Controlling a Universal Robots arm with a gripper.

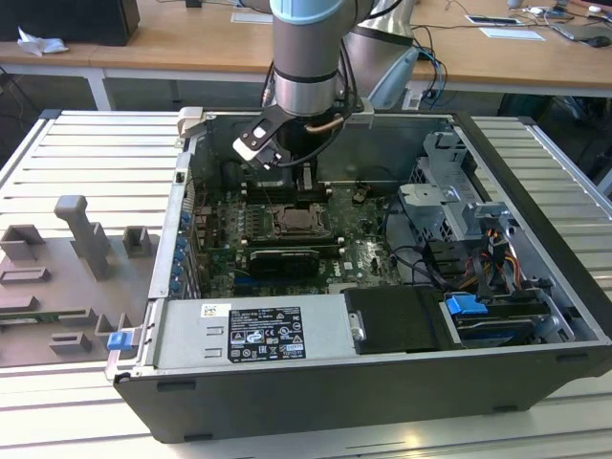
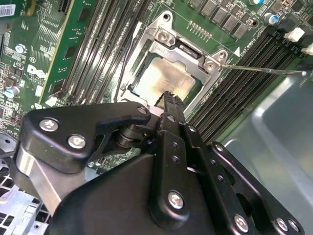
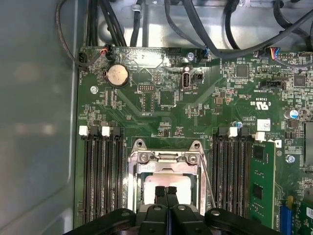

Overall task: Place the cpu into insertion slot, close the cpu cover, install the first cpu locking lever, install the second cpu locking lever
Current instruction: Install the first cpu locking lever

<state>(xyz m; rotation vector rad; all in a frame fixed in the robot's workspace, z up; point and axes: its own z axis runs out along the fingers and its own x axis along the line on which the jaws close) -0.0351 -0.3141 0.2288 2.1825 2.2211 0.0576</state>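
Currently the cpu (image 3: 149, 188), a pale silver-beige square, sits in the insertion slot (image 1: 298, 222) near the middle of the green motherboard (image 3: 161, 98). The cpu cover (image 3: 164, 157), a silver frame with screws at its corners, appears to lie flat around the chip, whose face shows through the cutout. A thin wire lever (image 3: 208, 182) runs beside the socket, and in the second wrist view it sticks out across the memory slots (image 3: 102, 171). The gripper (image 3: 167, 190) is black, its fingers pressed together with nothing between them and their tips right over the chip face; contact cannot be told. The board lies in an open computer case (image 1: 535, 206) with a power supply (image 1: 249, 330) along the near side. The case rests on a slatted aluminium table (image 1: 57, 163), with a grey fixture plate (image 1: 86, 249) at the exterior view's left and wooden desks (image 1: 191, 38) behind. The gripper body hides the near half of the socket in both wrist views, and the arm (image 1: 306, 57) covers part of the board behind the socket in the exterior view.
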